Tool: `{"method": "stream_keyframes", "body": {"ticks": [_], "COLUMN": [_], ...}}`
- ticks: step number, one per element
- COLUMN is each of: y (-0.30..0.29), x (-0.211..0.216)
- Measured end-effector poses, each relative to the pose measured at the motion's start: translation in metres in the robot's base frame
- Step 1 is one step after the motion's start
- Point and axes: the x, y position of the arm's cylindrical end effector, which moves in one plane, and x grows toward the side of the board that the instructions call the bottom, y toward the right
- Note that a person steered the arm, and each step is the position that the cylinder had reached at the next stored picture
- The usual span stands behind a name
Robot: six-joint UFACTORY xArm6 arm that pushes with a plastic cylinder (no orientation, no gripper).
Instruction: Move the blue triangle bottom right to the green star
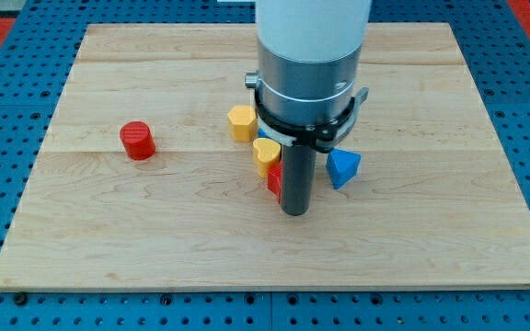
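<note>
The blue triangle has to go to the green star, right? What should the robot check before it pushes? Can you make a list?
1. Blue triangle in view: ok.
2. Green star in view: not ok, none shows.
3. My tip apart from the triangle: ok, it is at its left.
4. Red block touching the rod: cannot tell.
5. Yellow heart and yellow block left of the rod: ok.
6. Red cylinder far off at the view's left: ok.

The blue triangle [342,168] is a small solid wedge lying flat on the bench, just to the view's right of the end effector's tip [293,211] and slightly above it, apart from the rod. Its point faces the view's bottom left. The green star cannot be seen anywhere.
</note>
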Motion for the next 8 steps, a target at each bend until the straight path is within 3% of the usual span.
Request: {"method": "stream_keyframes", "body": {"ticks": [3, 4, 5, 8], "y": [0.02, 0.072, 0.113, 0.117], "x": [0.008, 0.011, -0.014, -0.057]}}
